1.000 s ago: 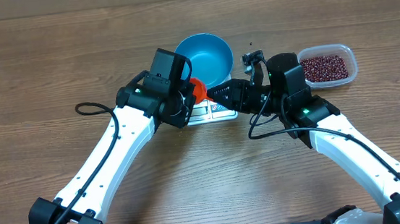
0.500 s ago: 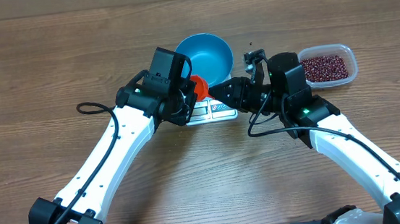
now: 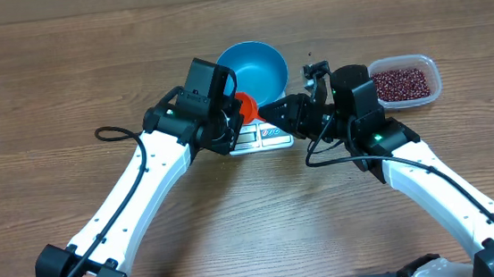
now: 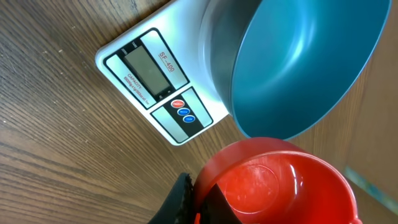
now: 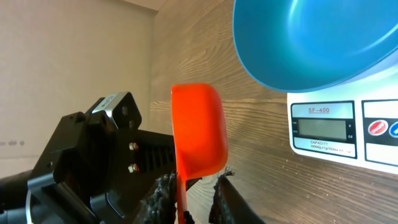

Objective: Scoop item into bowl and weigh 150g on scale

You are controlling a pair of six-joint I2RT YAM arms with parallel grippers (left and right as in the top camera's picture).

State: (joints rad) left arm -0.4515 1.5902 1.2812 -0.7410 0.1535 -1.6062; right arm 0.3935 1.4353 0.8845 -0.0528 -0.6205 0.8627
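Handover looks to be the step in hand: the left gripper (image 3: 233,116) is clamped tight on the red scoop (image 5: 199,124) and holds it, empty, just in front of the blue bowl (image 3: 254,66). The right gripper (image 5: 194,196) has drawn its jaws in over the last second until they stand closely either side of the scoop's handle. A sliver of gap seems to remain on one side, so I cannot tell whether it grips yet. Neither arm has shifted much otherwise. The bowl sits on the scale (image 4: 155,78), around the middle of the table (image 3: 45,84) toward its far edge, and shows no contents. The beans (image 3: 400,81) lie untouched in the clear container (image 3: 436,82) off toward the far right. Weighing has therefore not begun; once the right side has the scoop, the left must let go before any scooping.
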